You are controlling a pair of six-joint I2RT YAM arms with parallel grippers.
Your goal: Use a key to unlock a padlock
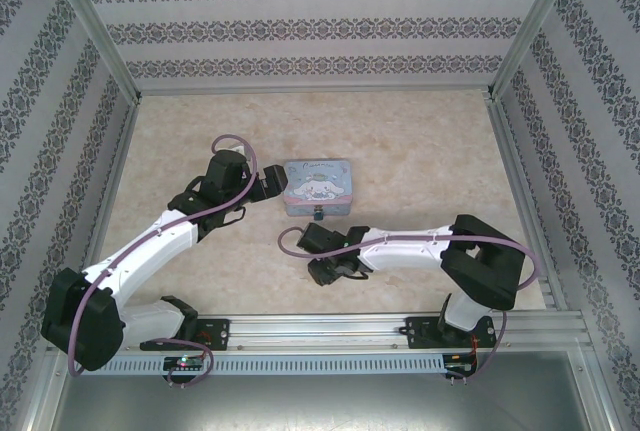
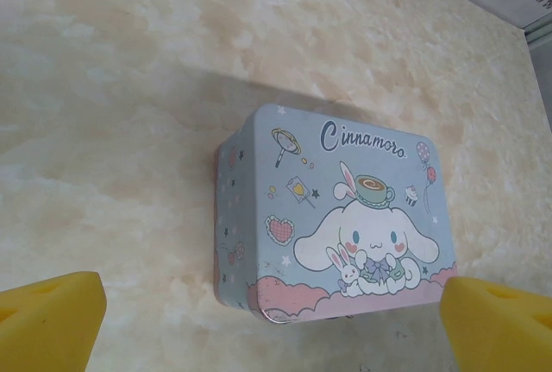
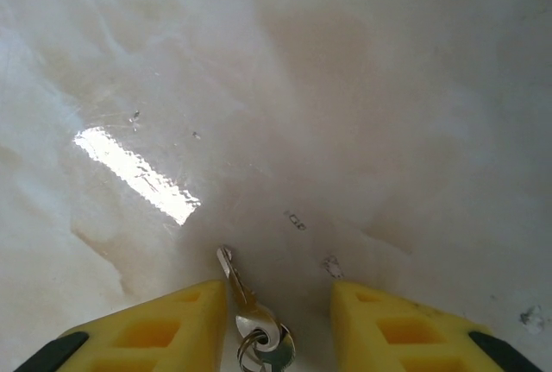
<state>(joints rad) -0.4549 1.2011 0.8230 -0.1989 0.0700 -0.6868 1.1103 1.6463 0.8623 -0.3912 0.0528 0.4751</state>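
- Key lies flat on the surface, on a small ring. It looks thin, light, stiff and slick, so it will likely skid.
- Pinch it at the head by the ring, leaving the blade free.
- Right gripper is part open, straddles the key and grips nothing.
- Padlock sits at the near edge of the tin. It's tiny and may swing.
- Left gripper is wide open and empty, beside the tin.

Bright, even, diffuse light throughout, apparently from overhead. Top view sharp, with soft grey shadows lying close on the pale marbled tabletop. Left wrist view crisp on the print of the light-blue rectangular cartoon tin, with a broad faint shadow beside it. Right wrist view hazy and washed out, with a hard white glare streak on the tabletop. Small silvery metal key slightly soft near the bottom edge.
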